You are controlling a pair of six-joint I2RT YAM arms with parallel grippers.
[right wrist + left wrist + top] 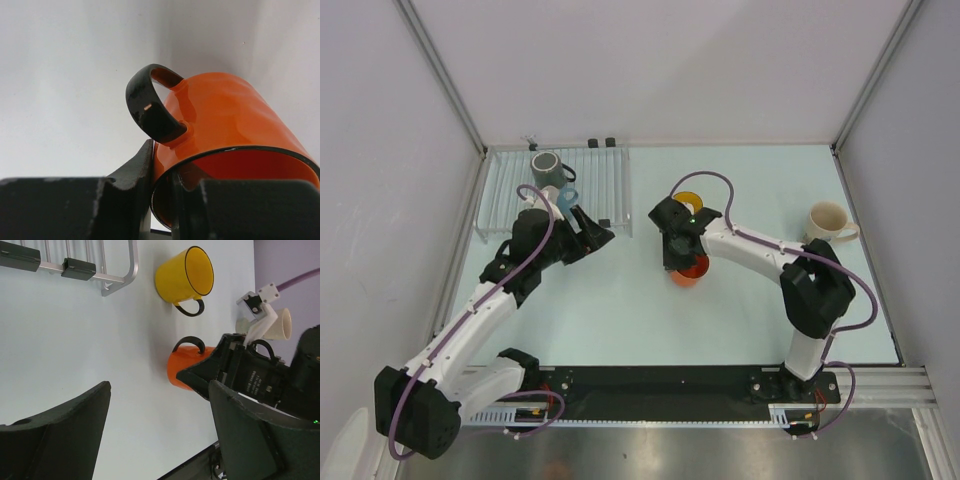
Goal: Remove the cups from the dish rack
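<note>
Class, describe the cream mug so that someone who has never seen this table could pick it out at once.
Start at the table and go to its right side, away from the dish rack at far left. There the cream mug stands alone, upright, handle to the right. It is the only cream one; the orange mug and yellow mug are mid-table at the right gripper.
</note>
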